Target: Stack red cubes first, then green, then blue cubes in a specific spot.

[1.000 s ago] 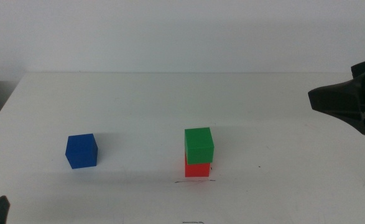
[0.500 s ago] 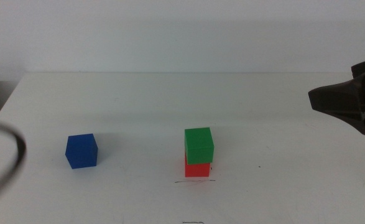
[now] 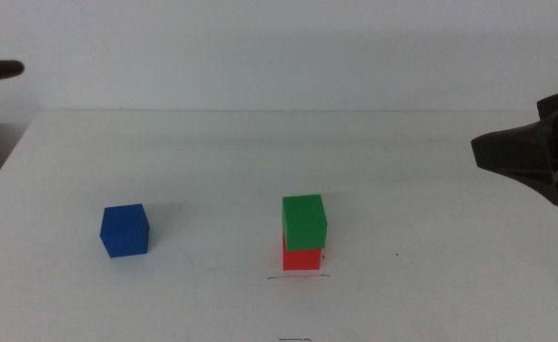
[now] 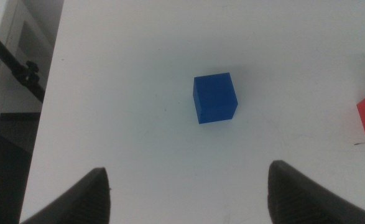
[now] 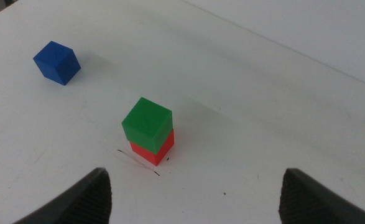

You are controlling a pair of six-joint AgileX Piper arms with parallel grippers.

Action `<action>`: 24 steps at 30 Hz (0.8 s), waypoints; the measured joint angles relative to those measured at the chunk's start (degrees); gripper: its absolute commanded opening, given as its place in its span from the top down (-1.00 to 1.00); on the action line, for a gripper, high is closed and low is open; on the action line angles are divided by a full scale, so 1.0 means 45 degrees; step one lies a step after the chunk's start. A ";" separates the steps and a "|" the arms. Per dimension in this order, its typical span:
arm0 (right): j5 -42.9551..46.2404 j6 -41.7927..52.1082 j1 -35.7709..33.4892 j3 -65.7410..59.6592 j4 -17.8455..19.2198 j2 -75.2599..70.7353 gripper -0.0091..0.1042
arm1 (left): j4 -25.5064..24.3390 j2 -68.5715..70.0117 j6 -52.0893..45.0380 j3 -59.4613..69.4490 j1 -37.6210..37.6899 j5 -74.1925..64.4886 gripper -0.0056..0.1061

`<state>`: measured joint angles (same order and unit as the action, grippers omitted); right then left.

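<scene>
1 cube left: the blue cube (image 4: 215,98) sits alone on the table (image 3: 212,152), well apart from green (image 3: 303,219) on red (image 3: 300,258). Probably light and rigid; opposite flat sides should be pinched. Left gripper (image 4: 185,193) is spread wide above it, right gripper (image 5: 198,193) wide too.

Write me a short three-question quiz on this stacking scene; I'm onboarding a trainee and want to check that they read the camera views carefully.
1. True or false: the green cube rests on top of the red cube.
2. Which cube sits alone on the table, away from the stack?
A. red
B. green
C. blue
3. Fill in: in the left wrist view, the left gripper hangs above the table with its jaws ____, the blue cube ahead of them.

Key
1. True. The stack stands just behind the dark line marking the spot.
2. C. The blue cube lies on the left arm's side; the right gripper is open, empty and faces the stack.
3. open.
</scene>
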<state>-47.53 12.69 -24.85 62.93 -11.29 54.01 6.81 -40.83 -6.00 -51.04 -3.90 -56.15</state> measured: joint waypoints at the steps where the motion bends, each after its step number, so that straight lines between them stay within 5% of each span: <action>1: 0.0000 0.0000 0.0000 0.0000 0.0000 0.0000 -0.48 | 0.0000 -0.0034 0.0018 0.0000 0.0000 0.0012 -0.61; 17: 0.0000 0.0000 0.0000 0.0000 0.0000 0.0000 -0.48 | -0.0617 -0.4315 0.0657 -0.2482 0.0000 -0.1989 -0.78; 24: 0.0000 0.0000 0.0000 0.0000 0.0000 0.0000 -0.48 | 0.0613 -0.7446 0.1040 -0.3959 0.0013 -0.2471 -0.78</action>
<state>-47.53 12.69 -24.85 62.93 -11.29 54.01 9.57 -74.34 -1.32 -68.85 -3.84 -67.27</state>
